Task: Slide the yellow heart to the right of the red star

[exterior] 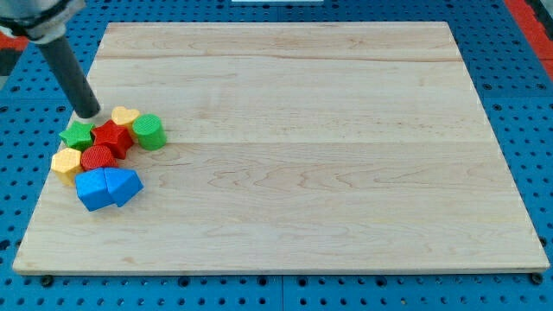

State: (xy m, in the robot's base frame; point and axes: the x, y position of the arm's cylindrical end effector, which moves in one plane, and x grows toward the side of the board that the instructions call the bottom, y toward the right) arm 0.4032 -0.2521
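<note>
The yellow heart (124,116) lies at the view's left, touching the upper right of the red star (111,136). My tip (89,112) rests on the board just left of the heart and above the green star (78,134). A green cylinder (149,131) stands right of the red star, below-right of the heart.
Below the red star sit a red cylinder (98,158), a yellow block (66,163) and two blue blocks (93,190) (123,185), all in one tight cluster. The wooden board (302,155) lies on a blue pegboard (518,52).
</note>
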